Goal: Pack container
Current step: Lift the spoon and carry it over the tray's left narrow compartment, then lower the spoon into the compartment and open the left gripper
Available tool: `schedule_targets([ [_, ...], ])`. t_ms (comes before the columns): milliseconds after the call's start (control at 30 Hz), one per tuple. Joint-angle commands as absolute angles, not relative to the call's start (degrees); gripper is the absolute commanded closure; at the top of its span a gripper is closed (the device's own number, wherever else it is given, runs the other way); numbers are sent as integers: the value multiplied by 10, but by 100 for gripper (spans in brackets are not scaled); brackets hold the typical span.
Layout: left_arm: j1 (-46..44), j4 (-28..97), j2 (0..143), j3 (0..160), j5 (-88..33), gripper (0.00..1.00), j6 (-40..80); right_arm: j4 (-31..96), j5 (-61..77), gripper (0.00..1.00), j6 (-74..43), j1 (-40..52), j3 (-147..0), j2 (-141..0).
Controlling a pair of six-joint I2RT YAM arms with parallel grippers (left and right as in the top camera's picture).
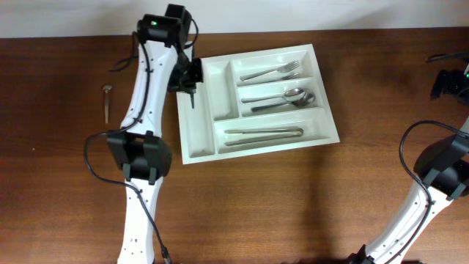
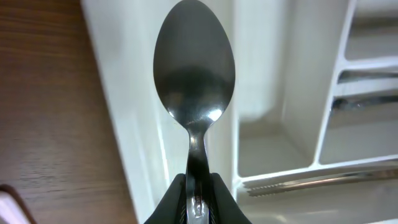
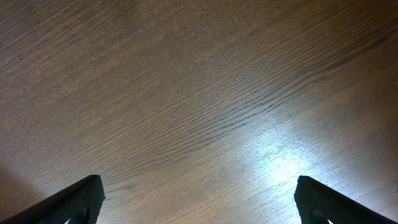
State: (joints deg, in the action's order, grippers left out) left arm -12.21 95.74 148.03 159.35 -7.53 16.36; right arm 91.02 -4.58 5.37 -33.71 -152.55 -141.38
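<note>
Now, one five-compartment container, one spoon aloft.

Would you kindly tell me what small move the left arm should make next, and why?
Probably lower the left gripper a little and then release. It grips the spoon by the handle, with the bowl hanging over the container's outer narrow compartment, which looks bare below.
</note>
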Motion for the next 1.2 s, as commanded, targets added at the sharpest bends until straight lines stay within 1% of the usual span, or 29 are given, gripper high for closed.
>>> schedule_targets([
  [0, -129, 955, 1519, 1605, -84, 98, 172, 910, -43, 1, 58, -338, -1521, -1412],
  [400, -127, 922, 1543, 1604, -81, 98, 172, 910, -43, 1, 58, -338, -1521, -1412],
  [833, -126, 922, 1578, 1604, -82, 98, 172, 910, -43, 1, 58, -338, -1521, -1412],
  [1000, -126, 915, 1578, 1604, -81, 96, 171, 910, -43, 1, 58, -338, -1521, -1412],
  [1067, -126, 915, 1578, 1604, -81, 90, 171, 910, -43, 1, 58, -338, -1521, -1412],
  [1167, -126, 915, 1578, 1604, -82, 88, 171, 910, -43, 1, 58, -338, -1521, -1412],
])
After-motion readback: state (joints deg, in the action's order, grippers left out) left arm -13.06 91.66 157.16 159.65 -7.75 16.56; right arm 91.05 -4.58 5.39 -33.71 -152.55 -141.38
